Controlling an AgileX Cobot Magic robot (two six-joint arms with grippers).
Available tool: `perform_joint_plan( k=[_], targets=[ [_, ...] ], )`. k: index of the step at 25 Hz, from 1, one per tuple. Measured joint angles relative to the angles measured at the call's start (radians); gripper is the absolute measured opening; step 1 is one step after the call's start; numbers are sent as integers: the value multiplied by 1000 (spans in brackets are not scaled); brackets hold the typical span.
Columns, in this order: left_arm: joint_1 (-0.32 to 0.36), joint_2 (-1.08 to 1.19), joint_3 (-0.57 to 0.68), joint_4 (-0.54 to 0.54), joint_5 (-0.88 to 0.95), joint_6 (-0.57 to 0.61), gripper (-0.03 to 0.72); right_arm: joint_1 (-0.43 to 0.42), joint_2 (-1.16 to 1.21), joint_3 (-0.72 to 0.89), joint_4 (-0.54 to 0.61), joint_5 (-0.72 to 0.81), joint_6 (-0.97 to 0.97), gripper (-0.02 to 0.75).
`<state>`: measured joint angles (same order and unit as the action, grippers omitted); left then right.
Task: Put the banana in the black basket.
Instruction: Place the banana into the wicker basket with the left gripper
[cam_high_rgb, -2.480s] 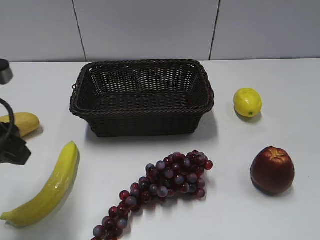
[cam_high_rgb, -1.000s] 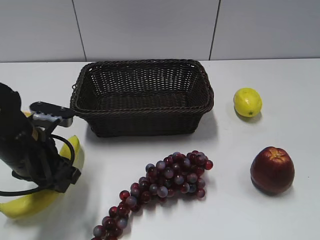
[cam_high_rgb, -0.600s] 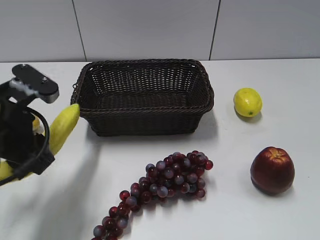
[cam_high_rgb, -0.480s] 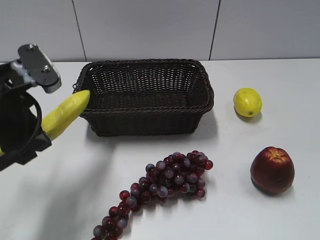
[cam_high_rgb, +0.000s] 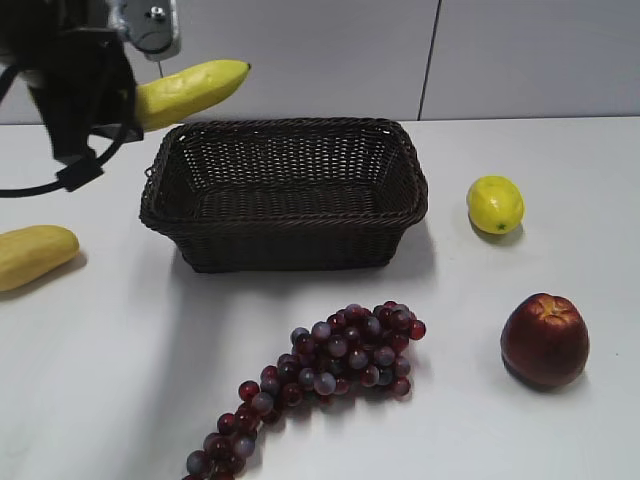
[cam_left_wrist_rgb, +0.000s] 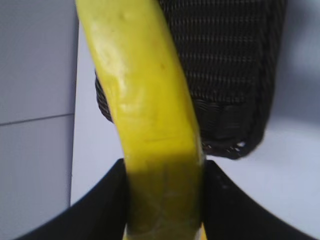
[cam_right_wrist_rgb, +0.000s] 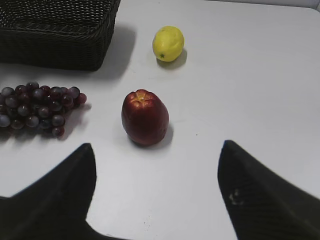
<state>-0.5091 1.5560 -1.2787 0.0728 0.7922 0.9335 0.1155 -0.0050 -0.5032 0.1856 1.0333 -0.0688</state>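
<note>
Black and raised high, the left arm fills the upper left corner of the exterior view, with a cable looping down from it. Its gripper is clamped on the banana; in the left wrist view the two dark fingers press against either side of the fruit's lower part. The banana is held in the air, well above the table, nearly level with its free tip rising slightly to the right. That tip reaches over the back left corner of the black basket, apart from the rim. The fruit is long, slim and gently curved, bright yellow with a faint green tinge and a tapered end; its skin looks smooth and glossy up close.

Below the arm, a stubby yellow-orange fruit lies on the white table at the left edge. The basket sits in the middle toward the back, dark woven wicker with a braided rim and sloping sides. In front of it lies a bunch of dark red grapes. To the right of the basket is a lemon, and nearer the front a red apple.

The right gripper hangs above the table with its jaws spread wide, holding nothing; the apple lies beyond them.
</note>
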Motion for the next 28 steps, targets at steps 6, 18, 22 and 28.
perform_joint_plan(
  k=[6, 18, 22, 28],
  targets=[
    [-13, 220, -177, -8, -61, 39, 413, 0, 0, 0, 0, 0, 0, 571],
    [-81, 479, -281, -61, -216, 42, 413, 0, 0, 0, 0, 0, 0, 571],
    [-83, 488, -281, -99, -218, 42, 413, 0, 0, 0, 0, 0, 0, 571],
    [-84, 485, -282, -107, -212, 42, 512, 0, 0, 0, 0, 0, 0, 571]
  ],
)
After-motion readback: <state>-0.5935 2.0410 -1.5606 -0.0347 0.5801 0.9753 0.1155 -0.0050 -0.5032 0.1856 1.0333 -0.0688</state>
